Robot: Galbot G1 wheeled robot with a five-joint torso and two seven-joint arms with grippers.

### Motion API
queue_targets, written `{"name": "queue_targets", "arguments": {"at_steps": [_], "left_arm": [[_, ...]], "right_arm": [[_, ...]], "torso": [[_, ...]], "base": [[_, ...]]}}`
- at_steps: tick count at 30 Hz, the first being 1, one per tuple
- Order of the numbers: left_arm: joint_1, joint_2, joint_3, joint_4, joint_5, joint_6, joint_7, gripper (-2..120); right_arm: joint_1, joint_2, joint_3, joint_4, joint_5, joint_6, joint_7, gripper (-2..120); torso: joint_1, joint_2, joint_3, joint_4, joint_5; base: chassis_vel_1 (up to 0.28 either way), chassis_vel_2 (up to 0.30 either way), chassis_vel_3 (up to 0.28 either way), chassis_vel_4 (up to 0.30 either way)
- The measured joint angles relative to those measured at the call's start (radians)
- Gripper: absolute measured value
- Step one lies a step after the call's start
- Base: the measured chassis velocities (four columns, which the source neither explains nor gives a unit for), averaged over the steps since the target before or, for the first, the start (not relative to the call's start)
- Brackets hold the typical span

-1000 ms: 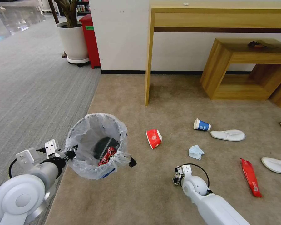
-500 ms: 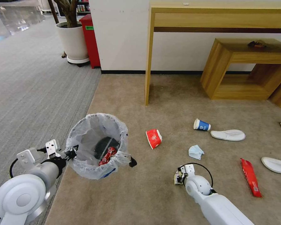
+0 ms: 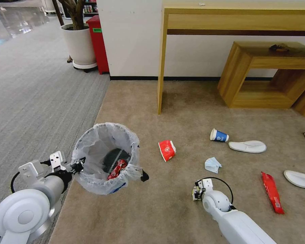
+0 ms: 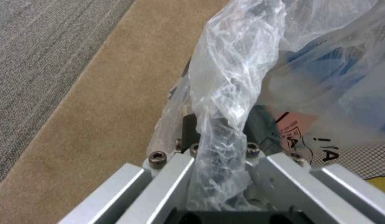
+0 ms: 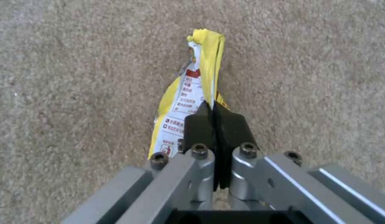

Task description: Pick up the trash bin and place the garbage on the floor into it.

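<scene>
The trash bin (image 3: 105,157) is held by its rim in the left gripper (image 3: 78,165), while a yellow wrapper (image 5: 188,93), pinched in the right gripper (image 5: 216,124) right of the bin, should be carried level over the opening before release.

White wall (image 3: 135,37), wooden desk (image 3: 237,20), low bench (image 3: 267,61), grey carpet (image 3: 34,91)

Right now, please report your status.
Left gripper shut on trash bin rim. Right gripper shut on yellow wrapper, low over floor.
</scene>
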Motion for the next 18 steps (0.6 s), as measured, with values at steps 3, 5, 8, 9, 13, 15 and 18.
{"name": "queue_targets", "arguments": {"at_steps": [3,5,8,9,13,15,18], "left_arm": [[0.0,0.0,0.0,0.0,0.0,0.0,0.0,0],[0.0,0.0,0.0,0.0,0.0,0.0,0.0,0],[0.002,-0.001,-0.001,-0.001,0.001,0.0,0.0,0],[0.002,-0.001,-0.001,-0.001,0.001,0.0,0.0,0],[0.005,0.002,0.0,-0.002,0.004,0.0,0.0,0],[0.005,0.003,0.0,-0.002,0.005,0.0,0.0,0],[0.008,0.01,0.005,0.004,0.013,0.0,0.001,0]], "right_arm": [[0.0,-0.001,-0.002,0.0,-0.004,0.003,-0.005,0],[0.0,-0.002,-0.003,0.0,-0.007,0.006,-0.008,0],[0.0,-0.005,-0.005,0.002,-0.022,0.02,-0.017,0],[0.0,-0.005,-0.005,0.002,-0.022,0.02,-0.017,0],[-0.006,-0.023,-0.006,0.022,-0.051,0.068,-0.03,0],[-0.008,-0.028,-0.005,0.03,-0.056,0.082,-0.036,0],[-0.021,-0.051,0.014,0.08,-0.088,0.208,-0.093,0]], "torso": [[0.0,0.0,0.0,0.0,0.0],[0.0,0.0,0.0,0.0,0.0],[0.0,0.0,0.0,0.0,0.0],[0.0,0.0,0.0,0.0,0.0],[0.0,0.0,0.0,0.0,0.0],[0.0,0.0,0.0,0.0,0.0],[0.0,0.0,0.0,-0.0002,0.0]], "base": [[0.0,0.0,0.0,0.0],[0.0,0.0,0.0,0.0],[0.0,0.0,0.0,0.0],[0.0,0.0,0.0,0.0],[0.0,0.0,0.0,0.0],[0.0,0.0,0.0,0.0],[0.0,0.0,0.0,0.0]]}}
